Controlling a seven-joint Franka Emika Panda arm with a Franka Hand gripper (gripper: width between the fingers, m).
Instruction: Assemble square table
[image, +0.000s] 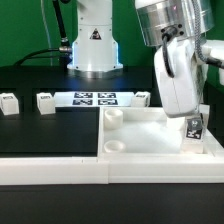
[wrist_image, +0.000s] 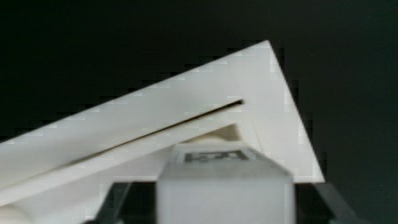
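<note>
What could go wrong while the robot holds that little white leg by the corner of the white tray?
The leg in the gripper sits right at a corner of the table top. The socket there is hidden, so the leg might miss and catch on the rim. A sideways push could also slide the table top away from the border rail beside it.

End effector (image: 192, 121) downward; jaws clamped
</note>
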